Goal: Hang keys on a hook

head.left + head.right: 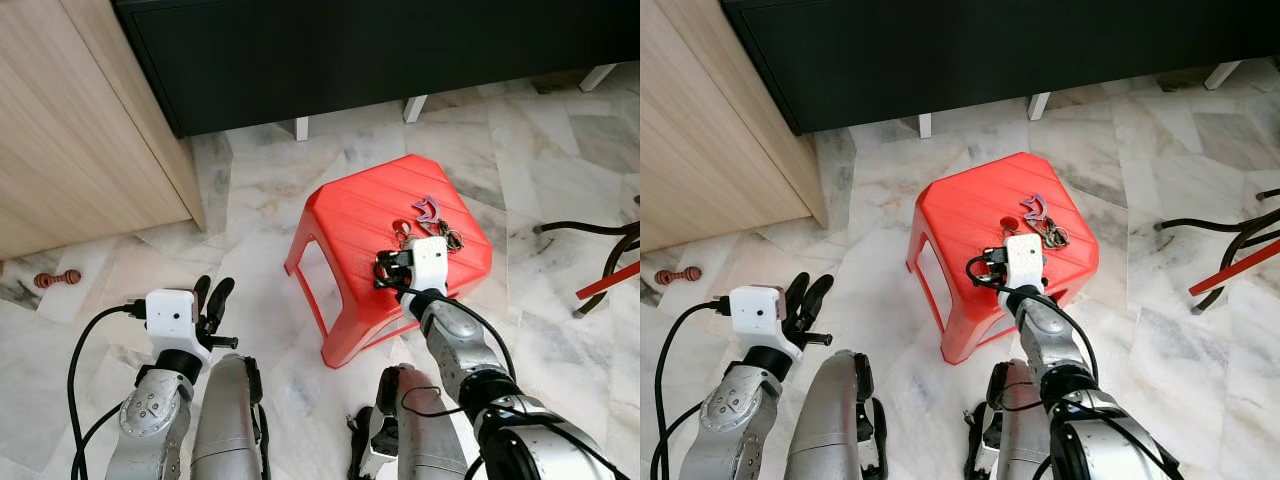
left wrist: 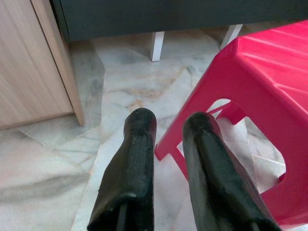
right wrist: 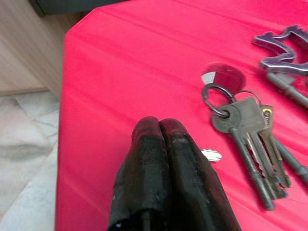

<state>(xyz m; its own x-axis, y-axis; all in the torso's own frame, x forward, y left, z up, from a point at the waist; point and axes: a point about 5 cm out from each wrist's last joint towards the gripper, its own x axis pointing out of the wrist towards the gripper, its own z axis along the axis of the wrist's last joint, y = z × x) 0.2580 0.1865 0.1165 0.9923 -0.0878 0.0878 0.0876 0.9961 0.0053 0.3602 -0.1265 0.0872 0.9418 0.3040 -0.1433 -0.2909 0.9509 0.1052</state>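
A bunch of keys [image 3: 250, 139] lies flat on a red plastic stool [image 1: 350, 215], at about two o'clock on its top, beside a purple animal-shaped keyring [image 3: 281, 43]. The right gripper [image 3: 161, 126] hovers low over the stool, fingers pressed together and holding nothing, with the keys just beside it, likely lining up for a pickup. The left gripper [image 2: 166, 122], narrowly parted and empty, waits above the marble floor [image 1: 270, 180].

Red stool [image 1: 360, 225], wooden cabinet [image 1: 70, 130].
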